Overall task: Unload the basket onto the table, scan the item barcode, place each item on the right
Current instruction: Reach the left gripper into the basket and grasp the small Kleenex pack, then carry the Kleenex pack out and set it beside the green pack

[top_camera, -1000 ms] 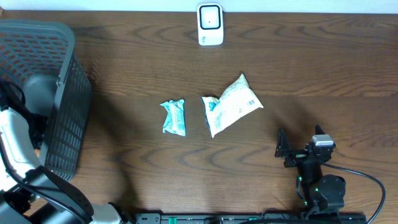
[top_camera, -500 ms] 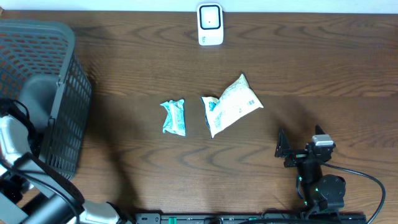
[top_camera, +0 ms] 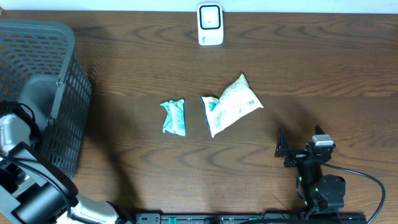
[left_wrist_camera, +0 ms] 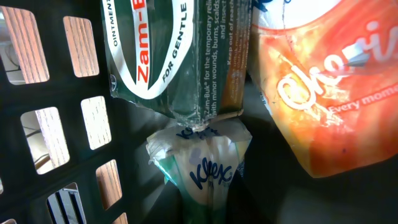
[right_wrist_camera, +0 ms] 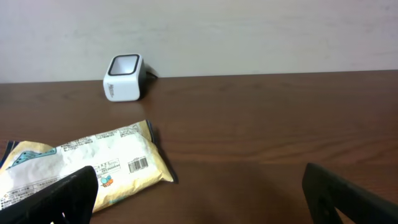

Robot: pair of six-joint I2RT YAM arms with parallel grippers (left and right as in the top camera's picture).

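Left arm [top_camera: 13, 138]: reaches down into the dark mesh basket [top_camera: 65, 106] at the table's left end, where the goods to be scanned are heaped.
Left gripper: clenched. Its fingers show in its own camera, but I cannot tell whether it has caught anything.
Likely item: a Kleenex pack [left_wrist_camera: 202, 168] stands on end in the basket corner, directly ahead of the wrist camera. This is the likeliest thing for the clenched fingers to have caught.
Neighbours: a green Zam-Buk packet [left_wrist_camera: 180, 56] hangs over the top of the Kleenex pack, touching it. An orange packet [left_wrist_camera: 329, 87] crowds in just beside it on the right.
Risk: lifting the Kleenex pack may drag the Zam-Buk packet up with it.
Scanner [top_camera: 210, 25]: a small white unit upright at the far edge of the table [top_camera: 323, 74], well apart from the basket. Its window faces the arms, so a barcode can be held up to it.
On the table: a teal tissue pack [top_camera: 173, 117] and a larger cream snack bag [top_camera: 231, 104] lie side by side mid-table, barcode showing on the bag.
Right gripper [right_wrist_camera: 198, 177]: parked low near the front edge, jaws spread wide and holding nothing, out of the way.
Stage: picking up; no item has been presented to the scanner yet.
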